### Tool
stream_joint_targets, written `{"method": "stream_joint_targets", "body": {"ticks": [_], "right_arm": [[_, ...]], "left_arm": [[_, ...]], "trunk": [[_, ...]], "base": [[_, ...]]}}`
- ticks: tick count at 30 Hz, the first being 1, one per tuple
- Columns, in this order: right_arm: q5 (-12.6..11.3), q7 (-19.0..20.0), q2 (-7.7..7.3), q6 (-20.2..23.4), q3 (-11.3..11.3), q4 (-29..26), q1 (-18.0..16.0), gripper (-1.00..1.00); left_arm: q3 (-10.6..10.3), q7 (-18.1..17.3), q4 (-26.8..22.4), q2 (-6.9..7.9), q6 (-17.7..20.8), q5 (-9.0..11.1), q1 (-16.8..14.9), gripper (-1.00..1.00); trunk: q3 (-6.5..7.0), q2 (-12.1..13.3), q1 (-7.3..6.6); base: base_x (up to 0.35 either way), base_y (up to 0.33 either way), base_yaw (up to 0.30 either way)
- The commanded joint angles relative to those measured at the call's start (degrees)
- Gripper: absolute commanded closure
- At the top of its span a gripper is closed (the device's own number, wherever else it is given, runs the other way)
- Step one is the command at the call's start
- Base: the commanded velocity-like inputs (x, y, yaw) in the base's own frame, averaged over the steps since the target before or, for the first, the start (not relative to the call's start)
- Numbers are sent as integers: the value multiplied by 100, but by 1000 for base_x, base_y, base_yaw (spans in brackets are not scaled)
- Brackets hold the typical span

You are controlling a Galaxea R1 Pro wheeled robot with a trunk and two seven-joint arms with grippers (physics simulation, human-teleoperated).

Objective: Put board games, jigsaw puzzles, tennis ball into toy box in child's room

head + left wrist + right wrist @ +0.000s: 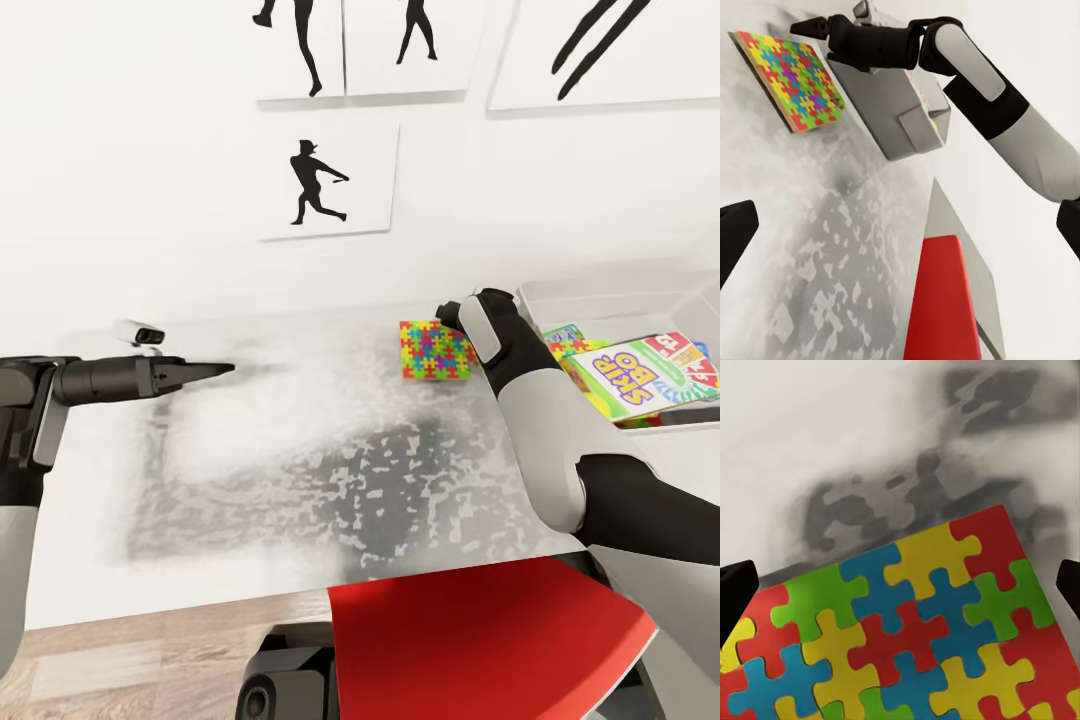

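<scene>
Flat on the glossy counter (300, 500), just beside the toy box (560, 290): thin, stiff, light jigsaw puzzle (436, 350). Above it, right end effector (900, 585), spread wide, empty. Likely slippery; best pinched by an edge.

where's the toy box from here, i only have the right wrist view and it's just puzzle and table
Observer: The toy box sits on the table just beyond the puzzle, on the robot's right.
Operator: anything in it
Observer: Yes, a SKIP-BO game lies on top of other colourful items.
Operator: where's the left arm
Observer: The left end effector hovers over bare table, well to the puzzle's left, holding nothing.
</scene>
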Motion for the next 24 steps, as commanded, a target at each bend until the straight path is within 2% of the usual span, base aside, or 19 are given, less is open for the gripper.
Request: {"method": "stream_joint_targets", "body": {"ticks": [1,14,24], "right_arm": [[-58,-45,6,5,-13,-7,-5,-100],[-58,-47,-1,-1,-13,-8,-17,-100],[-61,-47,-76,-7,-21,-8,-24,-100]], "left_arm": [[-4,-22,-6,1,61,-1,-7,-100],[-24,-22,-31,-14,61,-9,-15,-100],[-25,-22,-31,2,61,-10,-14,-100]], "trunk": [[-8,-9,3],[-8,-9,3],[-9,-9,3]], "base": [[0,0,0],[0,0,0],[0,0,0]]}}
